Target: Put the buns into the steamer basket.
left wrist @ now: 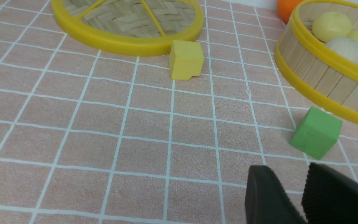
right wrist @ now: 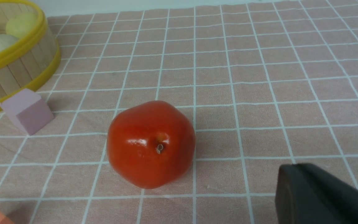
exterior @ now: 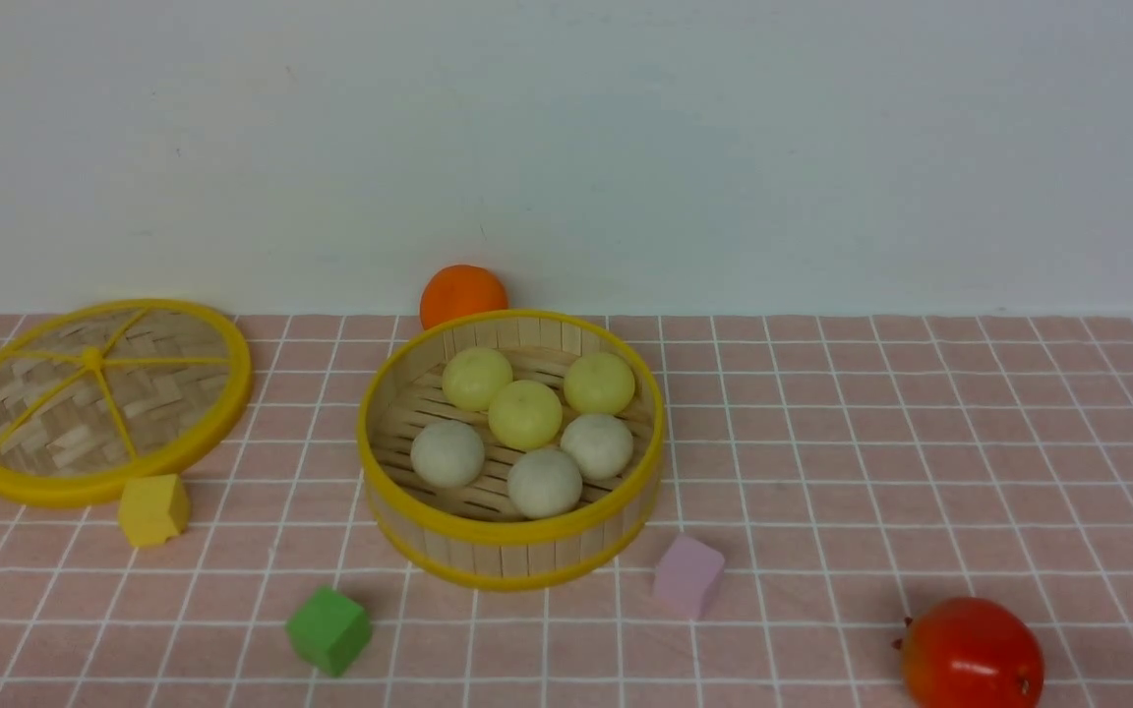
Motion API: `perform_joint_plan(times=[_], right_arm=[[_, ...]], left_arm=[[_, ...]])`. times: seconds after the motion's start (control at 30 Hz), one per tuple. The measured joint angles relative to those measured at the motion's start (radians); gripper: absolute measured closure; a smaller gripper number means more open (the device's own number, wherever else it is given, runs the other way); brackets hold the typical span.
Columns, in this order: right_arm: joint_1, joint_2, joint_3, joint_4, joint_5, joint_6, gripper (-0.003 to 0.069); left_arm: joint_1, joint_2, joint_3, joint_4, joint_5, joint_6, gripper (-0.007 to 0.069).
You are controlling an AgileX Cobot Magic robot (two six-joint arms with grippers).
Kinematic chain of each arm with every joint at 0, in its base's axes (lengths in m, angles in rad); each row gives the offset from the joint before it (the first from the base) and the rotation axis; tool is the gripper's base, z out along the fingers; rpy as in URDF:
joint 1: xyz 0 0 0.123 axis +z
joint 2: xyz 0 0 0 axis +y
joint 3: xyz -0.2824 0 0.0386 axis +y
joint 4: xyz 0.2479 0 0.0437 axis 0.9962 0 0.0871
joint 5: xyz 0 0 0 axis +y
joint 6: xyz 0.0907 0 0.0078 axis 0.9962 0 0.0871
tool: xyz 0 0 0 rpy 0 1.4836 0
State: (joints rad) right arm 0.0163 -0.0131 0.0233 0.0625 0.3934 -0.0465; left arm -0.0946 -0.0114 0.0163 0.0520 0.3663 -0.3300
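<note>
Surface: table (exterior: 921, 442) under a pink cloth with a white grid, backed by a pale wall.

Resting directly on it:
- steamer basket (exterior: 512, 546), centre
- woven lid (exterior: 99, 398), toward left edge
- yellow block (exterior: 153, 509), just in front of the lid's rim
- green cube (exterior: 328, 630), near front edge, left of centre
- lilac cube (exterior: 688, 575), just beside the basket's front right
- orange fruit (exterior: 463, 293), at back edge behind the basket
- red fruit (exterior: 972, 655), front right corner
</note>
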Motion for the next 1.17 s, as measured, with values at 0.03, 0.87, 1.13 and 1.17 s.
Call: perform_joint_plan(times=[0.03, 0.87, 1.13, 1.17], right_arm=[[0.0, 0.0, 0.0, 0.0, 0.0, 0.0, 0.0619], [0.0, 0.0, 0.0, 0.0, 0.0, 0.0, 0.0587], [0.0, 0.0, 0.0, 0.0, 0.0, 0.0, 0.0586], [0.0, 0.0, 0.0, 0.0, 0.0, 0.0, 0.0585]], left_arm=[[0.0, 0.0, 0.0, 0.0, 0.0, 0.0, 0.0384], [0.0, 0.0, 0.0, 0.0, 0.0, 0.0, 0.0384], [0.0, 0.0, 0.0, 0.0, 0.0, 0.0, 0.0384], [0.0, 0.0, 0.0, 0.0, 0.0, 0.0, 0.0384]])
